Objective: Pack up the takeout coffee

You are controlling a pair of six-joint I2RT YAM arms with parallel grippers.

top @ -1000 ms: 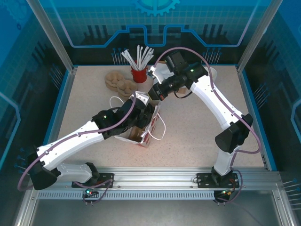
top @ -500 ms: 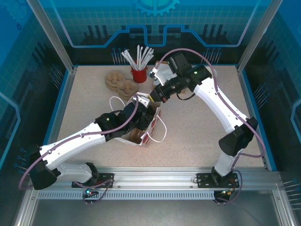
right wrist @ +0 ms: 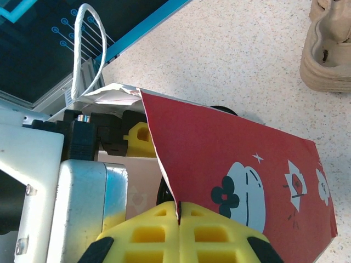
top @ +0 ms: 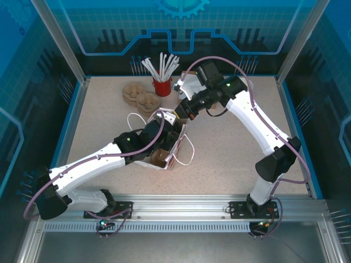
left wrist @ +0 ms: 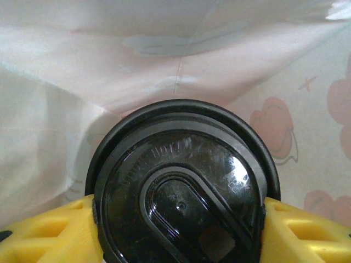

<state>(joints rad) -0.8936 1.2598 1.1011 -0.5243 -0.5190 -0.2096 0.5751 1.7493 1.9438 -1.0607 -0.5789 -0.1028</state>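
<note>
Grips the small takeout coffee cup with round black plastic lid [left wrist: 184,186] between the left gripper [left wrist: 178,233] pads, long axis straight ahead of the claw, inside the red printed paper bag [right wrist: 236,164]. Pinches that bag's wall edge in the right gripper [right wrist: 179,216], just beside. Probably wants lowering deeper.

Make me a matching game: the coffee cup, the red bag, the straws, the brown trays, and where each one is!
Things:
1. small takeout coffee cup with round black plastic lid
2. red paper bag with white handles
3. white straws
4. tan moulded pulp cup trays

Places:
A. standing in a red cup
B. held by the left gripper
C. stacked beside the red cup
D. edge pinched by the right gripper

Pairs: 1-B, 2-D, 3-A, 4-C.
</note>
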